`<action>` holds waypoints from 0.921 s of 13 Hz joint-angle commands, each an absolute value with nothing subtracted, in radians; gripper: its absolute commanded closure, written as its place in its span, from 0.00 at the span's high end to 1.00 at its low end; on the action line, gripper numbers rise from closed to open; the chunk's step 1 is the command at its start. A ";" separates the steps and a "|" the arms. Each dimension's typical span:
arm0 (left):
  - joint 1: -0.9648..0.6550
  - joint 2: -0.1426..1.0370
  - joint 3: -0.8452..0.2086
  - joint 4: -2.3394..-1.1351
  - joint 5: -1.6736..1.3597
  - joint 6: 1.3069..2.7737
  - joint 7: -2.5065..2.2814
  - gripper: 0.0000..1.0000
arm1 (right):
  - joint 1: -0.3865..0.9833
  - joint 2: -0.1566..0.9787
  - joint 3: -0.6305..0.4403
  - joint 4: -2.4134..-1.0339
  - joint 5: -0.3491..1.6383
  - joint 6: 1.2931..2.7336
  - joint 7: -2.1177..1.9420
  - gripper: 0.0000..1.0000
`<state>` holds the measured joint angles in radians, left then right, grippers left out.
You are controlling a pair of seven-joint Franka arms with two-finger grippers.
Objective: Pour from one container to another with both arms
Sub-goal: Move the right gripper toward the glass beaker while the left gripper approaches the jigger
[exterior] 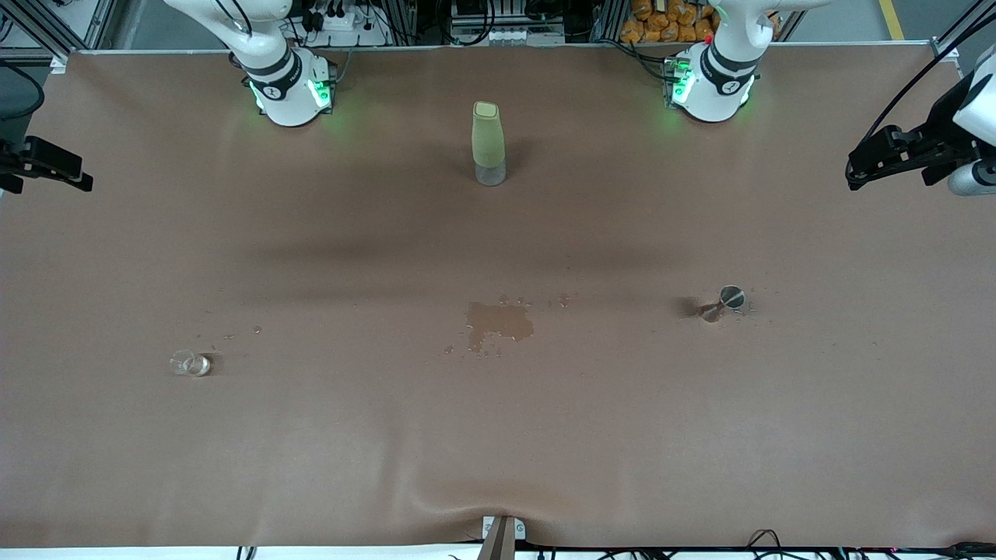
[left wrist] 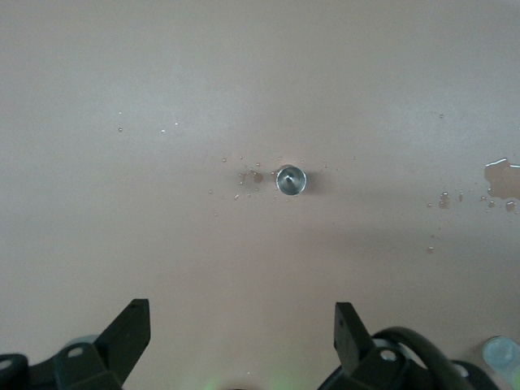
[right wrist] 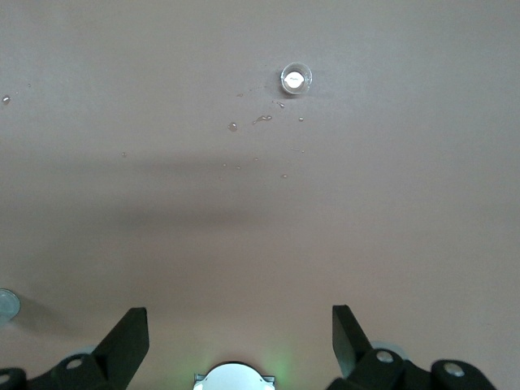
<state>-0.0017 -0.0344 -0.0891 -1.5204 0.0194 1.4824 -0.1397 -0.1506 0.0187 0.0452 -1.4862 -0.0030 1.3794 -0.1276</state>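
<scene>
Both pincers hang high and spread wide, gripping nothing. Left pincer (left wrist: 240,325) is over the left arm's end of the surface (exterior: 498,435), looking down on the steel jigger (exterior: 724,302). Right pincer (right wrist: 236,329) is over the right arm's end, above the glass cup (exterior: 191,363). Neither container is touched yet, and they stand well apart, with a wet spill (exterior: 498,323) between them. A pale-green bottle (exterior: 488,144) stands farther from the front camera, between the arm bases.

The jigger looks stiff and light, and its polished metal is probably slippery, more so with droplets around it; the narrow waist seems the best place to close on. The cup is likely light and fragile, slick where wet, so a gentle squeeze across its wall, below the rim, seems wise.
</scene>
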 commanded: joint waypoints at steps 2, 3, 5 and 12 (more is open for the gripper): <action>-0.003 -0.035 -0.091 -1.513 0.008 1.470 -0.124 1.00 | -0.161 0.012 0.057 -1.489 -0.014 1.385 -0.141 1.00; -0.005 -0.034 -0.091 -1.511 0.012 1.470 -0.124 1.00 | -0.161 0.014 0.057 -1.489 -0.014 1.387 -0.143 1.00; 0.000 -0.026 -0.091 -1.513 0.011 1.462 -0.121 1.00 | -0.166 0.014 0.057 -1.491 -0.014 1.387 -0.144 1.00; 0.008 -0.018 -0.092 -1.549 0.006 1.456 -0.117 1.00 | -0.268 0.113 0.057 -1.479 0.008 1.419 -0.291 1.00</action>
<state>0.0002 -0.0160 -0.0892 -1.5421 0.0191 1.4613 -0.1373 -0.2035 0.0646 0.0436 -1.4908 -0.0024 1.3973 -0.2094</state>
